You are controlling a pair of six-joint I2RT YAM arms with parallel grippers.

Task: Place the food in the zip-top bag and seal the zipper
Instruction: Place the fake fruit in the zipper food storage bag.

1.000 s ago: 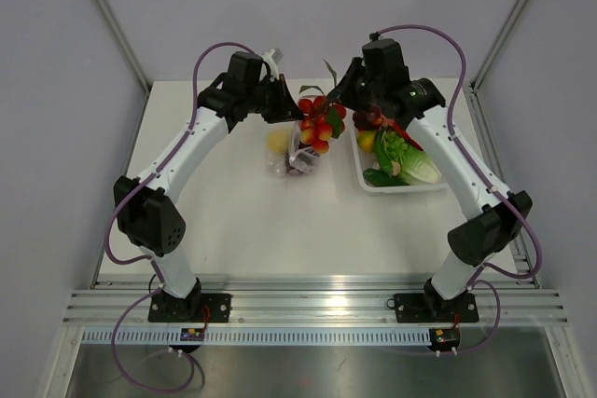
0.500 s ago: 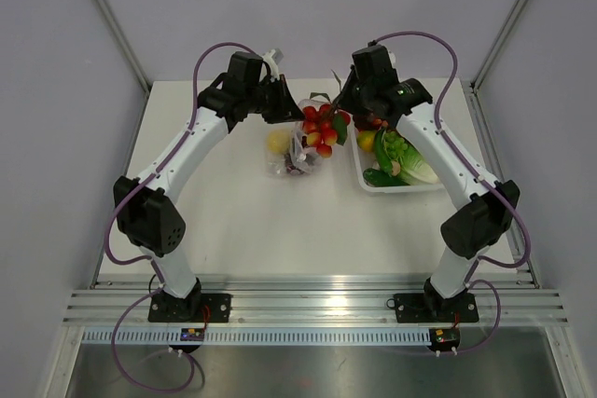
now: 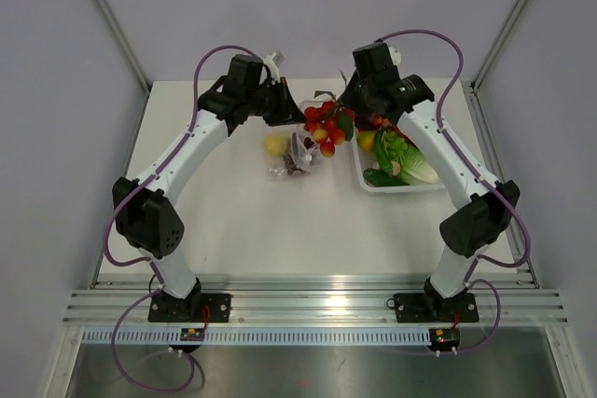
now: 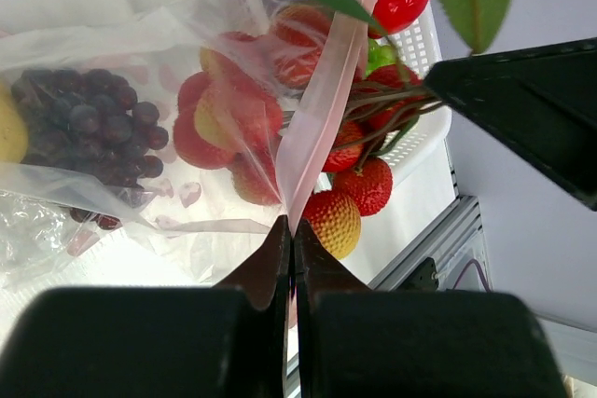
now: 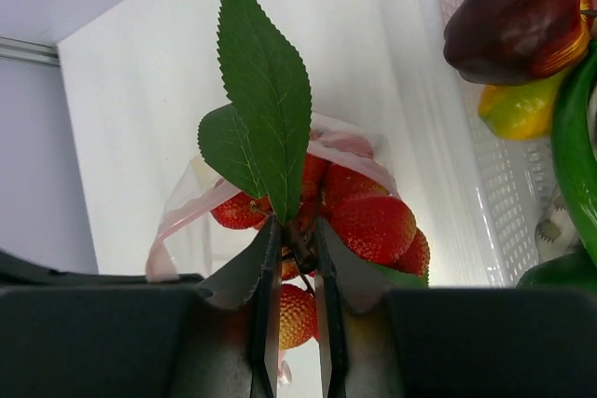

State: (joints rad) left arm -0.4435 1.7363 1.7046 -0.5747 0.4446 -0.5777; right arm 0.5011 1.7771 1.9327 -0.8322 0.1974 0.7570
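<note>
Between the two tools, top view: noted red berry sprig [image 3: 324, 128] hanging at the mouth of the zip-top bag [image 3: 297, 157], bag resting on the surface [image 3: 233, 212]. Logged left tool [image 3: 291, 115] at the bag's far edge, right tool [image 3: 343, 111] just above the sprig, white basket [image 3: 403, 187] of greens [image 3: 396, 151] beside the right tool.

Left wrist view: found fingers pressed together, pinching the pink zipper [image 4: 322, 118] rising just ahead of the tips. Saw dark grapes [image 4: 89, 123] inside the bag, left of the tips.

Right wrist view: found fingers clamped on the sprig's stem, leaf [image 5: 266, 90] upright ahead of the tips, berries beyond them at the bag's mouth, dark red fruit [image 5: 511, 16] in the basket far right.
</note>
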